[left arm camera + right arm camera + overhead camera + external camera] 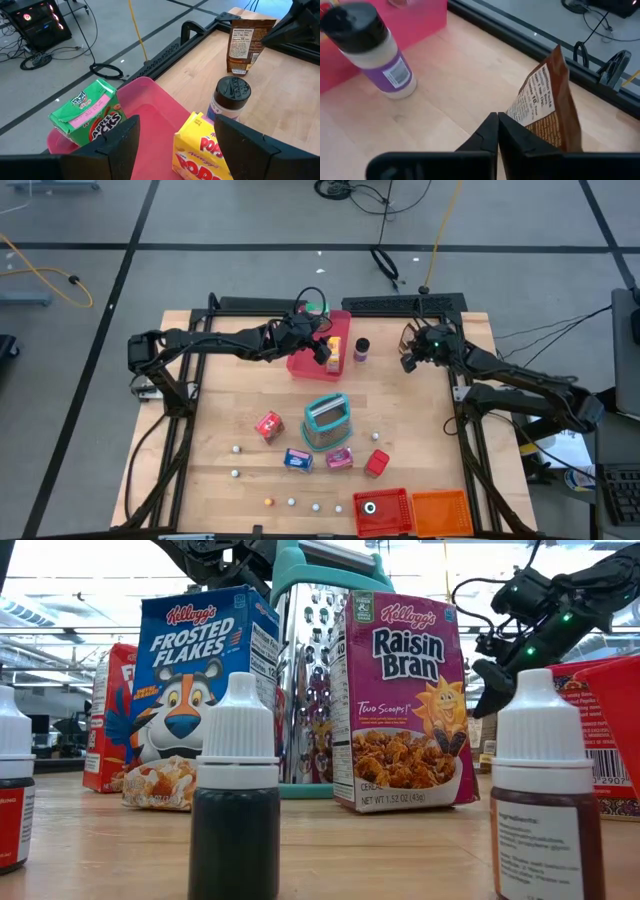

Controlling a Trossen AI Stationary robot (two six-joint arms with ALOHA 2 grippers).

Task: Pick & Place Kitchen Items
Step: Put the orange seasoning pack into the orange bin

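From above, the left hand (327, 350) hangs over the pink tray (303, 363) at the back of the desk (230, 410), while the right hand (409, 356) sits near the back right corner, just beyond the dark-capped jar (361, 348); other kitchen items lie scattered toward the front around a grater (326, 422). At desk level, the Frosted Flakes box (205, 695) and Raisin Bran box (403, 700) flank that grater. The left wrist camera shows its fingers spread wide and empty above the tray, with a green Apple Jacks box (89, 114) and a yellow Pops box (197, 150) standing in it. The right wrist camera shows its fingers pressed together beside a brown pouch (547, 107), seemingly pinching nothing, though the contact point is hard to read. To grasp well, reopen, centre the pouch between the fingers, then close.
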